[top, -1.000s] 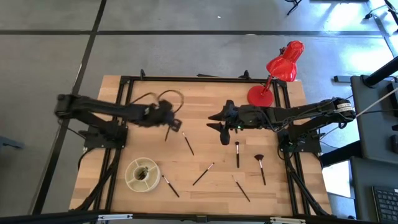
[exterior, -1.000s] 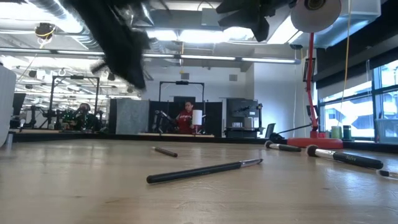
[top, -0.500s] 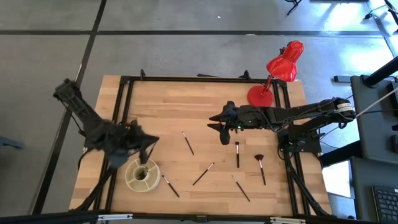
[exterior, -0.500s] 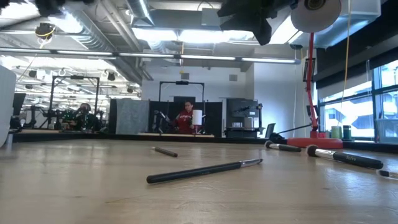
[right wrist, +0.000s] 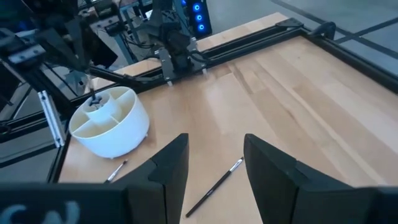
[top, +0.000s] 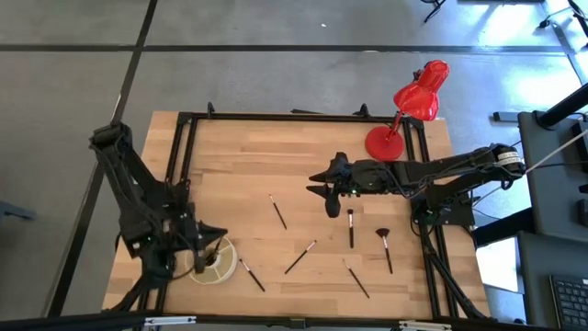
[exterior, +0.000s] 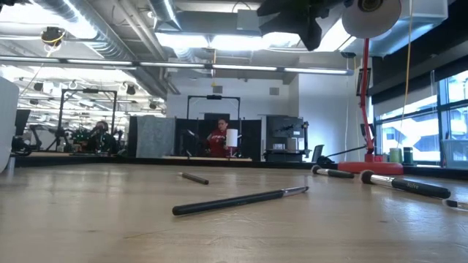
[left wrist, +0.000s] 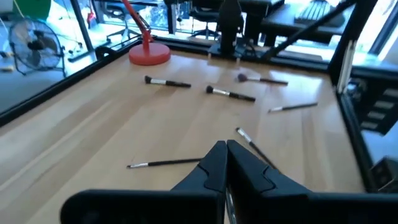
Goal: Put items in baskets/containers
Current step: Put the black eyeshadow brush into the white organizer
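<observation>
The cream-white round container (top: 213, 262) with inner dividers sits near the table's near-left corner and also shows in the right wrist view (right wrist: 111, 124). My left gripper (top: 211, 246) hovers just above it, shut on a thin brush (right wrist: 92, 94). Its closed fingertips (left wrist: 226, 148) show in the left wrist view. Several brushes lie flat on the wood: four plain ones (top: 350, 227), a fan-tipped one (top: 384, 246), and one (top: 251, 274) beside the container. My right gripper (top: 324, 188) hangs open above the table's middle, touching nothing. My left gripper pinches a thin brush between its shut fingers; the fingers themselves hide which part of the handle they have. The brush (right wrist: 92, 94) stands nearly upright below the gripper. Its lower end (right wrist: 96, 107) reaches down into the container's middle part.
A red desk lamp stands on its round base (top: 384, 142) at the far right, its head (top: 423, 92) beyond the table edge. A black frame (top: 184, 184) rails the table's sides. Bare wood lies between the container and the scattered brushes. People sit in the room behind (exterior: 217, 137).
My left arm has swung from the table's far middle toward the near-left corner. It carried the brush hanging from its gripper and came over the container, so the brush's lower end now sits inside it. My right arm has kept still.
</observation>
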Available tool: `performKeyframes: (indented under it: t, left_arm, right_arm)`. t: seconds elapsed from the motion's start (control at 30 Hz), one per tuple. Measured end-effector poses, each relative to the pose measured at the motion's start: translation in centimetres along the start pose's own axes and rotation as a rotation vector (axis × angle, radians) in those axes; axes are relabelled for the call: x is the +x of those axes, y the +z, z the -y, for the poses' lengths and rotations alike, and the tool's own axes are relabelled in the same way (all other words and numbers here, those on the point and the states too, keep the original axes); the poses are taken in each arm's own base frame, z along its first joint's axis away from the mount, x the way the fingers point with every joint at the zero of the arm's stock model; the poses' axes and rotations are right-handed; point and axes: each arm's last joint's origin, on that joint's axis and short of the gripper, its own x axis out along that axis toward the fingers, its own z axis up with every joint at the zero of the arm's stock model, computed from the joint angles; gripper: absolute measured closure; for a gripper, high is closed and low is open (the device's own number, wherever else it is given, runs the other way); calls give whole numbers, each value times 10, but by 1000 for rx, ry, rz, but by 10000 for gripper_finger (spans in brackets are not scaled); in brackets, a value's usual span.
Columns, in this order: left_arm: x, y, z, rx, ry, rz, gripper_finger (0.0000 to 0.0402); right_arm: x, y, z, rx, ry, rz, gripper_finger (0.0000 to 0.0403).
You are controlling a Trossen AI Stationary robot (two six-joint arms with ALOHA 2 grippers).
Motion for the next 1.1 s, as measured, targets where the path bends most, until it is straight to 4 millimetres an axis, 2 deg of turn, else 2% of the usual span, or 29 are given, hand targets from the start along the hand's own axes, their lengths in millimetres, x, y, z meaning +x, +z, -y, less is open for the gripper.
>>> performKeyframes:
  t: [0.17, 0.43, 0.87, 1.1]
  left_arm:
    - [3, -10, 7, 63, 1, -30, 396]
    - [3, -14, 8, 63, -42, -130, 386]
    - [-1, -4, 2, 18, -65, -133, 300]
    - [-2, -4, 1, 24, -98, -192, 275]
  right_arm:
    - [-1, -1, -3, 6, -1, 2, 250]
    - [-1, -1, -3, 10, -12, 6, 250]
    - [0, 4, 1, -16, -34, 49, 250]
    - [6, 0, 2, -29, -64, 40, 250]
